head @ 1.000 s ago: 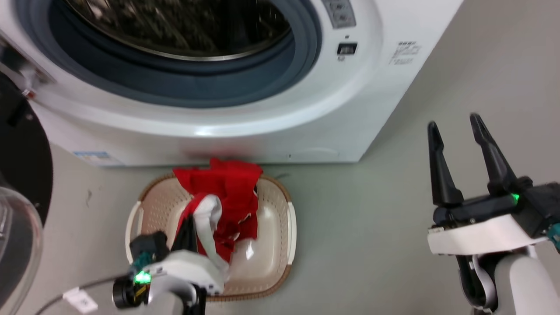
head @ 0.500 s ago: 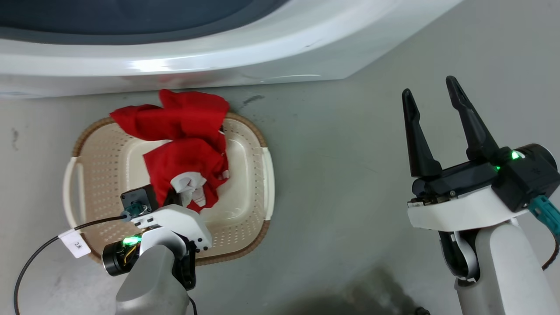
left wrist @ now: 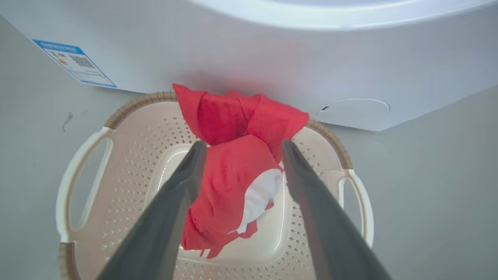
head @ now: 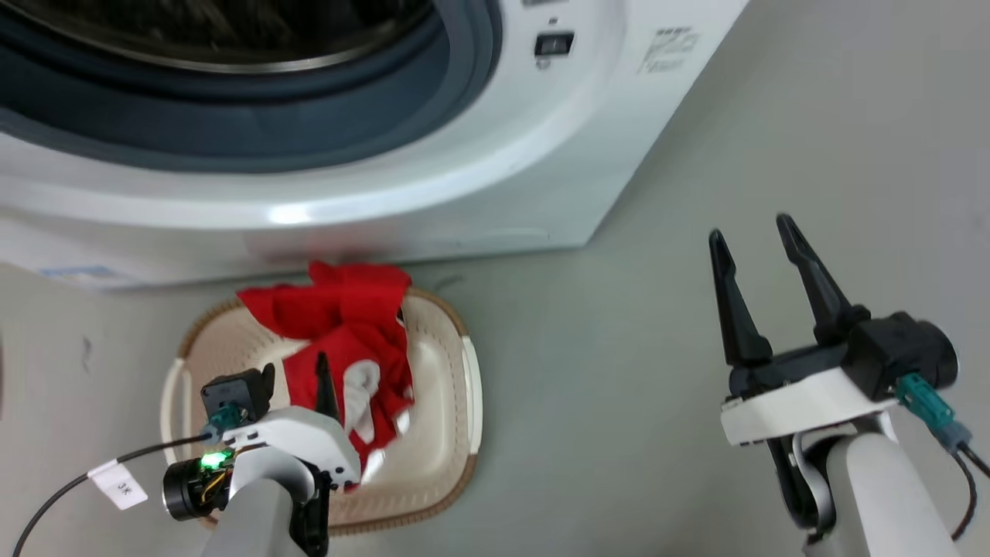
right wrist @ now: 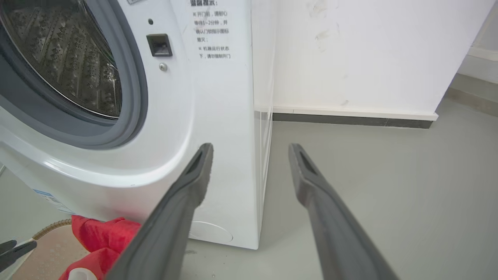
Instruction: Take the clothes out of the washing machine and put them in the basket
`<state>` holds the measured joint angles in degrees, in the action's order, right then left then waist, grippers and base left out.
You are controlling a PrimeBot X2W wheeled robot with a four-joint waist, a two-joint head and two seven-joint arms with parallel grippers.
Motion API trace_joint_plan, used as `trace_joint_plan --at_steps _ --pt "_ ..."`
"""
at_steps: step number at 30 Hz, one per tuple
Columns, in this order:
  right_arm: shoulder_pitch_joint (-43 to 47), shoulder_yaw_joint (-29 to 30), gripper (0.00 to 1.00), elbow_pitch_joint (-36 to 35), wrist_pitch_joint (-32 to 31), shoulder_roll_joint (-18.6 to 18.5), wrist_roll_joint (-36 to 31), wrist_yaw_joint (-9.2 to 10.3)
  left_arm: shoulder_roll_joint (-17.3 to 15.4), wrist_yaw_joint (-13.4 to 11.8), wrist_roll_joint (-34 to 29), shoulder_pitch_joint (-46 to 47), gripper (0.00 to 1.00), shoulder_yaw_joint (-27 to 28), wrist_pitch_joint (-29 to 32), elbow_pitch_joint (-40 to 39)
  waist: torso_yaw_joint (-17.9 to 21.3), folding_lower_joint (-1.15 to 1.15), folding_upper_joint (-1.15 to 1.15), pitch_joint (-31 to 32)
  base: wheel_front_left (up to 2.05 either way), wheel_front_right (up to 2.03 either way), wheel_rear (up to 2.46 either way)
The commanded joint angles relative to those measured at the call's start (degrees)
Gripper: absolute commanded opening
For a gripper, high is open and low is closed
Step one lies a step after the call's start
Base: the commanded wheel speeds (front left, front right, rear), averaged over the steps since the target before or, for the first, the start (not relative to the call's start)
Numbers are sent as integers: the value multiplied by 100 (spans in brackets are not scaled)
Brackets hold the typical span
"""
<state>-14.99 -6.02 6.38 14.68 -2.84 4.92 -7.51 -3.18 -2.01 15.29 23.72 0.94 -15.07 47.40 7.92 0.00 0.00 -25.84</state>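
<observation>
Left wrist view shows you the left gripper (left wrist: 243,143) spread wide over the bright red-and-white fabric clothes (left wrist: 229,182), heaped in the cream perforated plastic basket (left wrist: 136,103); your right gripper (head: 749,226) gapes too.

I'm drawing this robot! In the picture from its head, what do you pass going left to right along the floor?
Paper tag → basket with the red clothes → right fingers.
</observation>
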Motion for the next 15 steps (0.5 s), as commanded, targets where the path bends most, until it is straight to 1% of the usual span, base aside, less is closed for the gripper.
trace_joint_plan --at_steps 1,7,15 --pt "151 52 100 32 30 -7 -44 4 -3 30 -85 -169 100 35 -14 -164 -88 0 0 780 0 0 0" --pt "566 306 100 1 -37 -6 -142 4 24 84 -497 -676 100 61 -14 -1396 -226 0 0 1536 0 0 0" --pt "939 559 100 -302 -222 -5 -269 4 22 148 -1004 -1022 100 -77 -14 -3007 -340 0 0 2028 0 0 0"
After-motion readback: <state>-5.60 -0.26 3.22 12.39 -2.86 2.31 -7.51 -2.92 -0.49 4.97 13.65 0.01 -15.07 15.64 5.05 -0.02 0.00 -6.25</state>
